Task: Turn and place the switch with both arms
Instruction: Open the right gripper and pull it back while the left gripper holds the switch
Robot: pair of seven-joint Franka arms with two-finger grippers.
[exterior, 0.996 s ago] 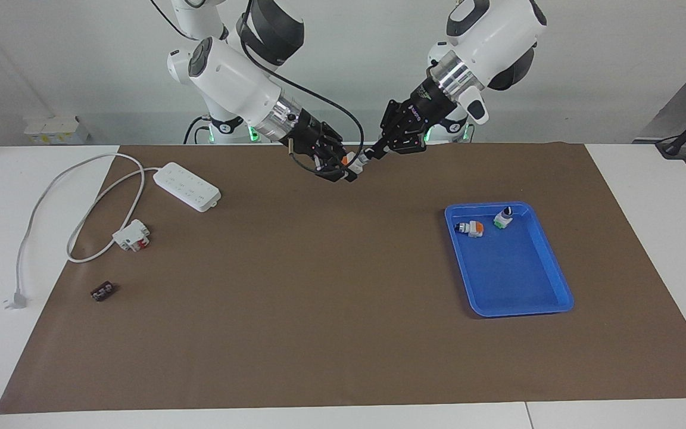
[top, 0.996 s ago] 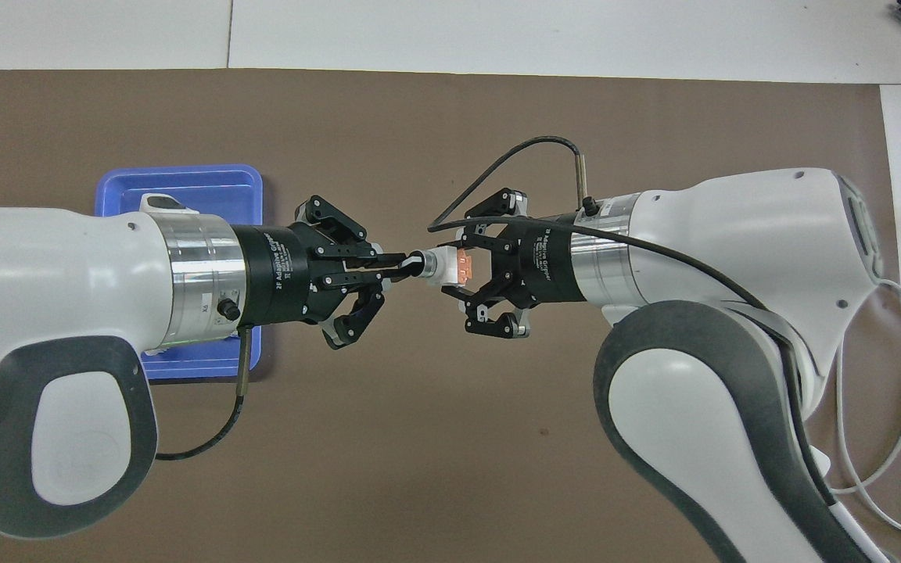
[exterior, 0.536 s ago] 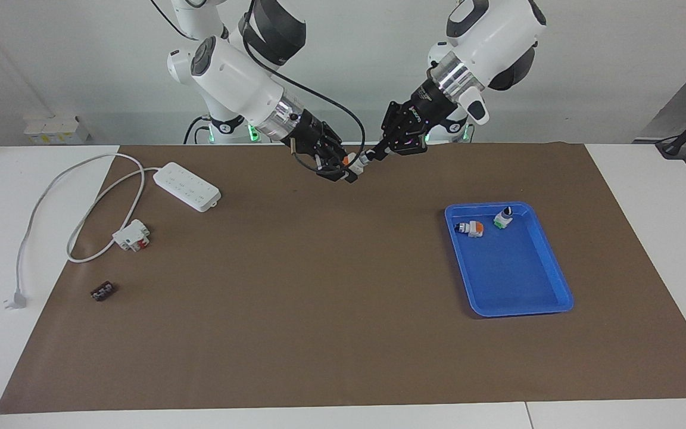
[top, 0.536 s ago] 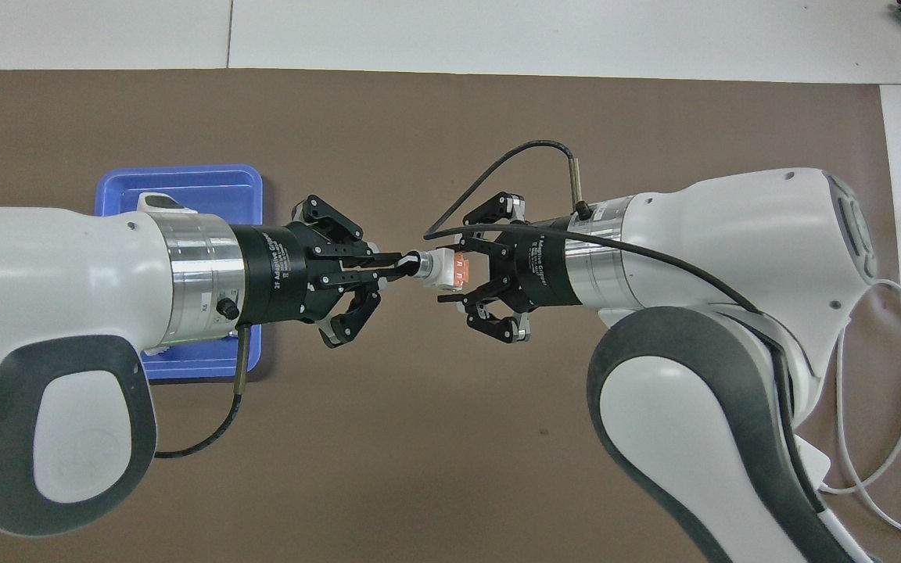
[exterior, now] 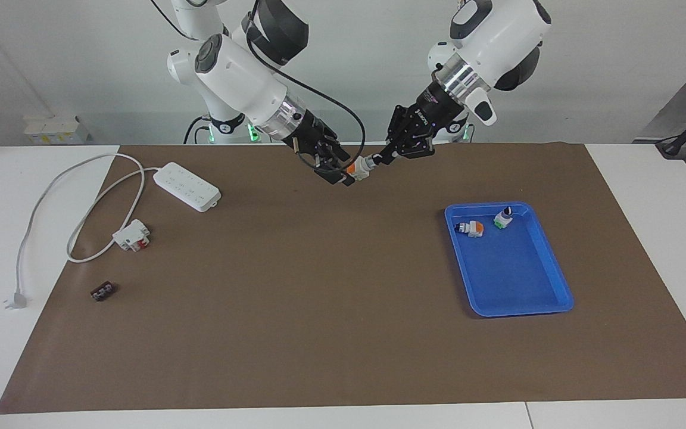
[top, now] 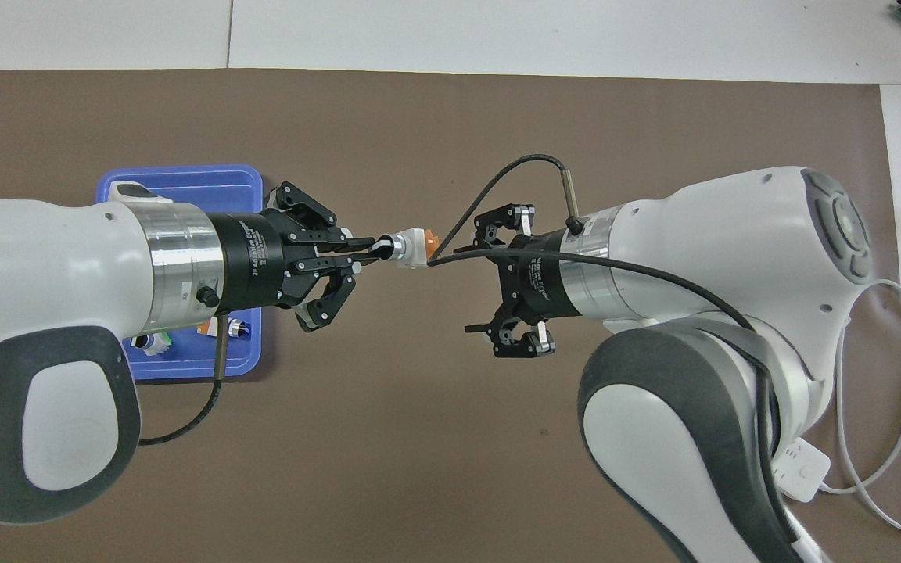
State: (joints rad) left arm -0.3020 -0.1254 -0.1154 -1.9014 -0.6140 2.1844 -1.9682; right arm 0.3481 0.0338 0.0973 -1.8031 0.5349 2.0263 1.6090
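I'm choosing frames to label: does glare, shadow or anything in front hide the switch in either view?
Facing view: even light, no glare, and the switch shows clearly between the left gripper and the right gripper. Overhead view: the switch is unshadowed, but the left arm covers much of the blue tray.

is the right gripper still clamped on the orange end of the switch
No, the right gripper is open and clear of the switch, which only the left gripper holds by its knob.

My left gripper point(top: 376, 249) holds the switch point(top: 411, 248) over the mat point(exterior: 319, 298); my right gripper point(top: 472, 285) hangs spread just beside it.
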